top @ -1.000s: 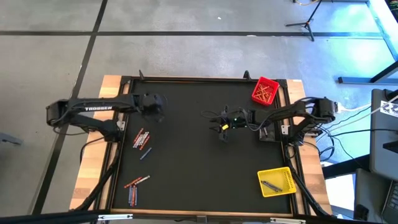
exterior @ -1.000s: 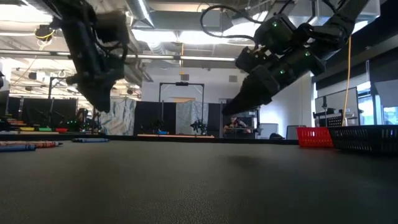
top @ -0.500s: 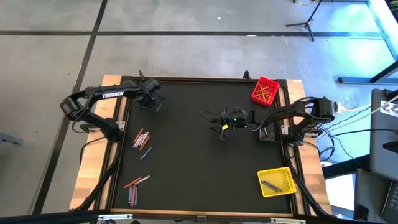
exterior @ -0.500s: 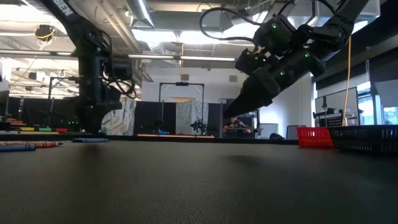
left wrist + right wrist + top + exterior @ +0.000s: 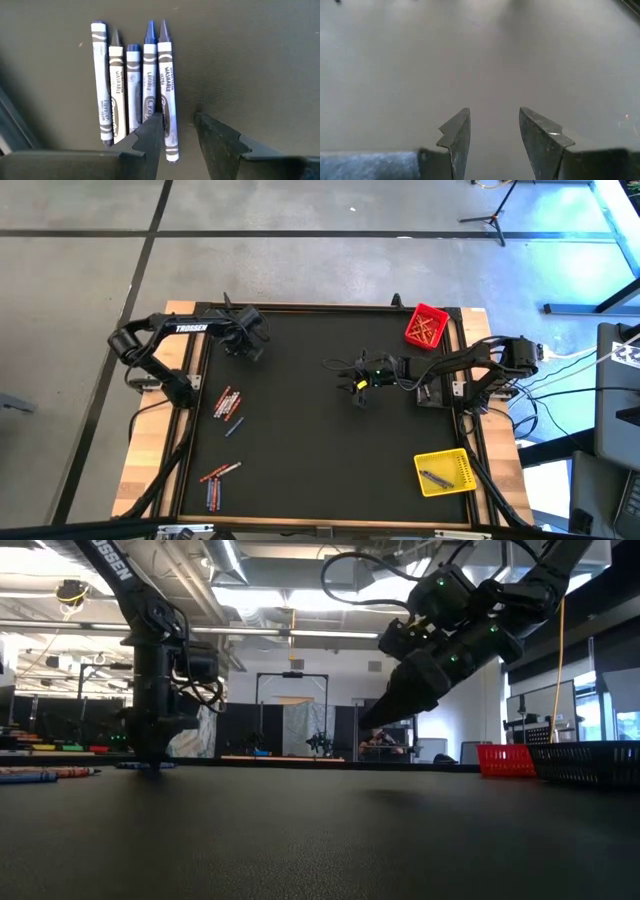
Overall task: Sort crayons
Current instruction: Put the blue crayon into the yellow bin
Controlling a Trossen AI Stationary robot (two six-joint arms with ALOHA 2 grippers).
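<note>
Several blue and grey crayons (image 5: 135,85) lie side by side on the black mat near its far left corner. My left gripper (image 5: 177,117) is open and points down at them, low at the mat (image 5: 150,758). The near end of the outermost grey crayon (image 5: 167,90) lies between its fingers. In the high view the gripper (image 5: 246,340) hides this row. My right gripper (image 5: 357,387) is open and empty, hanging above the mat's middle (image 5: 372,720). My left gripper comes from above with its fingers along the crayons. One finger (image 5: 152,131) stands over the seam between the outermost grey crayon's near end (image 5: 171,145) and its blue neighbour, the other finger beside it on bare mat. I cannot tell whether either finger touches a crayon.
Two more crayon groups lie on the mat's left side (image 5: 227,403) and near left (image 5: 216,480). A red bin (image 5: 427,326) with crayons stands at the far right corner. A yellow bin (image 5: 445,472) with crayons stands at the near right. The mat's raised frame (image 5: 300,307) runs close behind the left gripper.
My left gripper has gone toward the table's far edge and down, from well above the mat to just over it. It has turned from a slant to pointing straight down.
</note>
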